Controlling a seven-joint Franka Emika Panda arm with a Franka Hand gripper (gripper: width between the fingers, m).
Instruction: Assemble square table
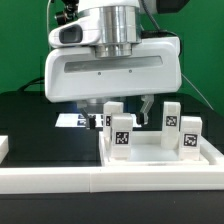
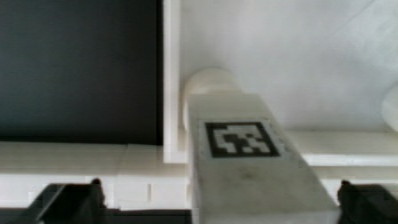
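The square table top (image 1: pixel 160 152) is a white tray with a raised rim, right of centre. Several short white tagged legs stand upright in it. In the exterior view one leg (image 1: pixel 121 131) stands at the top's corner nearest the view's left, and others (image 1: pixel 190 135) stand toward its right. My gripper (image 1: pixel 128 114) hangs just above the corner leg. In the wrist view that leg (image 2: pixel 244 140) stands between my fingers (image 2: pixel 71 201). The gripper (image 2: pixel 217 205) is open, with a clear gap on one side of the leg. The top's rim (image 2: pixel 173 80) runs beside the leg.
A long white rail (image 1: pixel 90 181) lies across the front of the black table. The marker board (image 1: pixel 70 120) lies behind my hand toward the exterior view's left. A white block (image 1: pixel 3 146) sits at that view's left edge.
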